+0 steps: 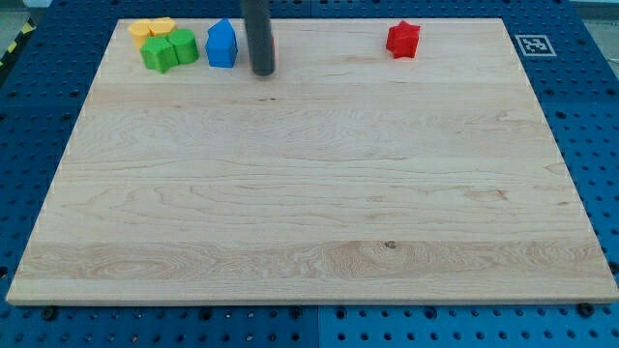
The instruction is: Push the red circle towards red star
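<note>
Dark rod, my tip (263, 72), just right of blue pentagon-like block (221, 43); no gripper fitted. Sliver of red (272, 43), likely red circle, mostly hidden behind rod. Red star block (402, 40) well right. Green (168, 49), yellow (151, 28) blocks top left on pale wooden board (309, 213).

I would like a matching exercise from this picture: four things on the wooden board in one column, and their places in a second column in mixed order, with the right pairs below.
Things:
1. red star
2. yellow block
3. green block
4. my tip

Places:
A. just to the view's right of the blue block
B. alone near the board's top edge, right of centre
C. nearest the board's top left corner
D. just below the yellow block, left of the blue block

Pairs: 1-B, 2-C, 3-D, 4-A
</note>
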Controlling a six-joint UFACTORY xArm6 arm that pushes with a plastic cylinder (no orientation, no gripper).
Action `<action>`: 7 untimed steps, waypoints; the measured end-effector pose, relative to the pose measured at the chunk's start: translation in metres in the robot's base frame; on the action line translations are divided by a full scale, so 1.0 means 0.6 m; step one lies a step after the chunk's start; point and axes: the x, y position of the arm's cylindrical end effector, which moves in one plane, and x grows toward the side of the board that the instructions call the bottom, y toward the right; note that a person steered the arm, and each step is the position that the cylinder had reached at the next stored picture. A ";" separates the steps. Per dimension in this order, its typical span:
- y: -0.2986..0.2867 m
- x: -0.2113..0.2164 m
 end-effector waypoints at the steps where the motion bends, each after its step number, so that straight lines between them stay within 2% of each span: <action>1: 0.018 0.000; 3: -0.038 0.000; 5: -0.064 0.053; 6: -0.107 0.046; 7: -0.109 0.025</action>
